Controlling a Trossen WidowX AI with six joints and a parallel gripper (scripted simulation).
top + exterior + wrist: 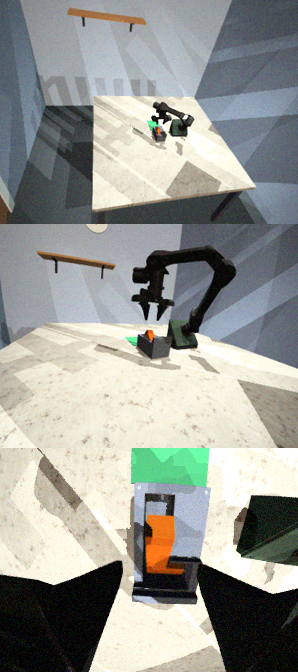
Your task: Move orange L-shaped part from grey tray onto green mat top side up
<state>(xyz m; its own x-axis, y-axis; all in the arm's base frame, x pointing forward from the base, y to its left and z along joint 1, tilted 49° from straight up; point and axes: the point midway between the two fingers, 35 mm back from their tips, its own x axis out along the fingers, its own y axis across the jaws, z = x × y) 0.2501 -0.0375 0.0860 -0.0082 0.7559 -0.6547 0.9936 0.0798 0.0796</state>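
The orange L-shaped part point(158, 130) point(150, 334) point(160, 540) sits tilted in the pocket of the grey tray point(160, 138) point(160, 348) point(191, 530). Its plain end, on the mat side, is raised above the tray top. Its L-shaped end is low in the pocket, at the lower part of the wrist view. The green mat point(150, 123) point(131, 340) point(170, 465) lies against the tray's far side in the wrist view. My gripper point(160, 123) point(152, 320) point(160, 568) is open and empty, pointing down above the tray. Its fingertips appear on either side of the tray in the wrist view.
The arm's dark green base block point(175, 128) point(177, 336) point(272, 523) stands to the right of the tray. A wooden shelf point(105, 16) point(76, 260) hangs on the back wall, far from the arm. Shadows cross the pale table point(126, 181) point(108, 412).
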